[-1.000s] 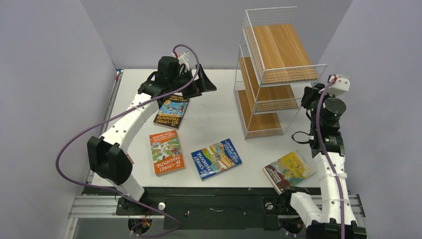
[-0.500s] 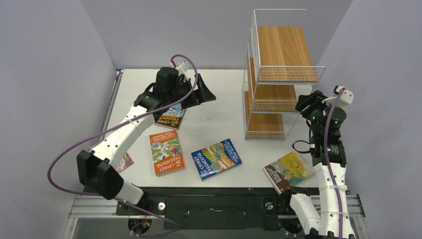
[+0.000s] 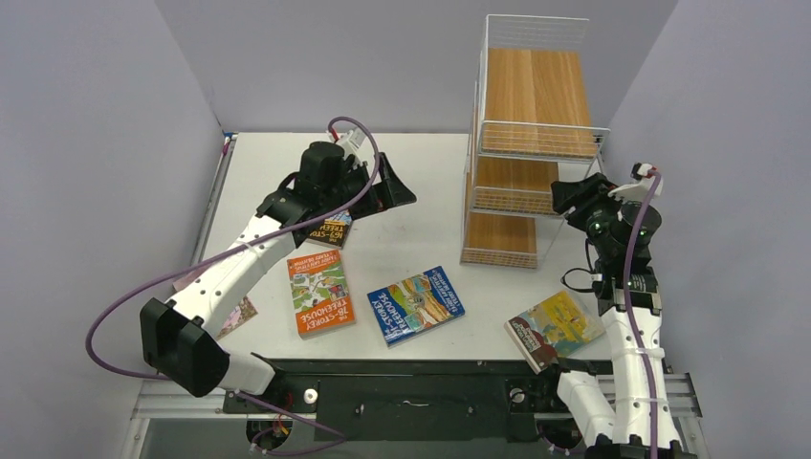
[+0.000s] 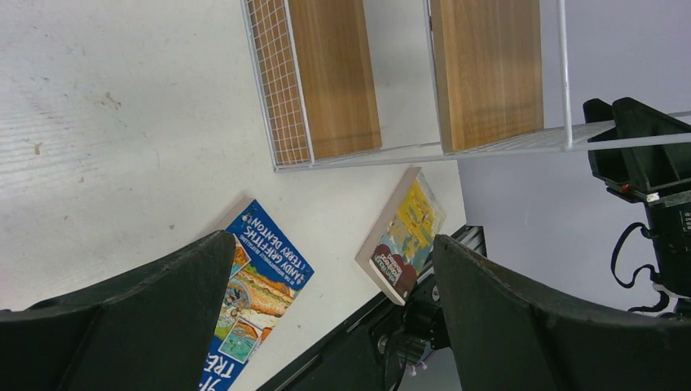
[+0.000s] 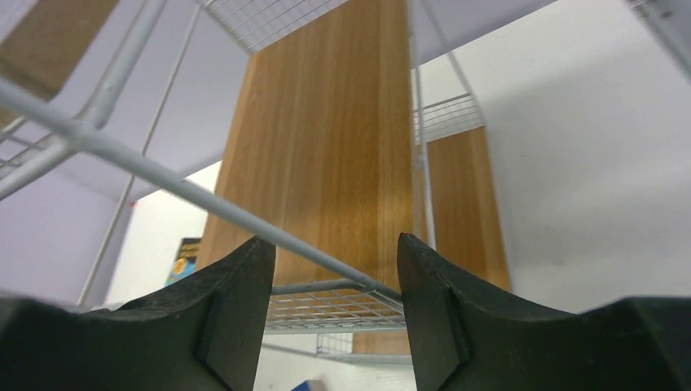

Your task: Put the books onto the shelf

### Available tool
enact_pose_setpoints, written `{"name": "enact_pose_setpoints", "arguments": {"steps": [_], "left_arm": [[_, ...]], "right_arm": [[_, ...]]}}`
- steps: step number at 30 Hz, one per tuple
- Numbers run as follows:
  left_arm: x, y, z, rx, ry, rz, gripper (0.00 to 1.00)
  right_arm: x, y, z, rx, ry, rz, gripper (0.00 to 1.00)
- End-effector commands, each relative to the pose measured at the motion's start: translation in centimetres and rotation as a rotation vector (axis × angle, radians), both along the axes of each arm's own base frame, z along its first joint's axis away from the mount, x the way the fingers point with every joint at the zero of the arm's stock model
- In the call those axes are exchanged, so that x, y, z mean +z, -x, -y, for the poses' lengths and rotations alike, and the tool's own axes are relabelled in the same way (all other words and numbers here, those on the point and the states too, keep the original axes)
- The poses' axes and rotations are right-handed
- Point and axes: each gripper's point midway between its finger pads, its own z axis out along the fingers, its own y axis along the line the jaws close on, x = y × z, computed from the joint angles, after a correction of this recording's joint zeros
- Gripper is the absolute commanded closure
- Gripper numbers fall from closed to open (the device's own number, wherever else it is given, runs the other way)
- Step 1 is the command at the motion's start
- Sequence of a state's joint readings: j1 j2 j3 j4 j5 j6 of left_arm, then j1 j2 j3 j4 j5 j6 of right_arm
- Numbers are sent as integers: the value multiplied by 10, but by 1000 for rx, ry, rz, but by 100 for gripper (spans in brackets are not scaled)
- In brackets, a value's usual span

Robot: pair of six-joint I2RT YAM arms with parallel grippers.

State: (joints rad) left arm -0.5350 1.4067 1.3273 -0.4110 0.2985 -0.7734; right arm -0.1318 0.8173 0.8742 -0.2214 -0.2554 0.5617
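Well, I had both tools apart.
Right tool (image 5: 330, 241) faced the shelf (image 3: 532, 96), frame right; left tool (image 4: 330, 240) over the tabletop (image 3: 421, 239).

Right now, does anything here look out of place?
Yes: the yellow-brown book lies askew at the table's near edge, one corner poking past it. The shelf's boards are bare.

- Bright, even overhead light; the white table (image 3: 421, 172) is evenly lit, with soft shadows beside the shelf (image 3: 531, 96).
- Left wrist view: sharp beyond the jaws, the dark fingers (image 4: 122, 326) slightly soft.
- Right wrist view: the wire (image 5: 122, 152) just ahead of the jaws is blurred (very close), the boards (image 5: 326, 163) beyond soft too.
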Motion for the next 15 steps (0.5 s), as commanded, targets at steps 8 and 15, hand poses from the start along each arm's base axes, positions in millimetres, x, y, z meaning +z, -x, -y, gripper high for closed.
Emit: {"name": "enact_pose_setpoints", "arguments": {"steps": [8,15], "left_arm": [[35,-5,-12,60,70,101,9],[43,-5,-24,195,149,88,9]], "right_arm": [[1,0,-177,475,-299,13,49],[35,13,-266,742,-209,17,40]]}}
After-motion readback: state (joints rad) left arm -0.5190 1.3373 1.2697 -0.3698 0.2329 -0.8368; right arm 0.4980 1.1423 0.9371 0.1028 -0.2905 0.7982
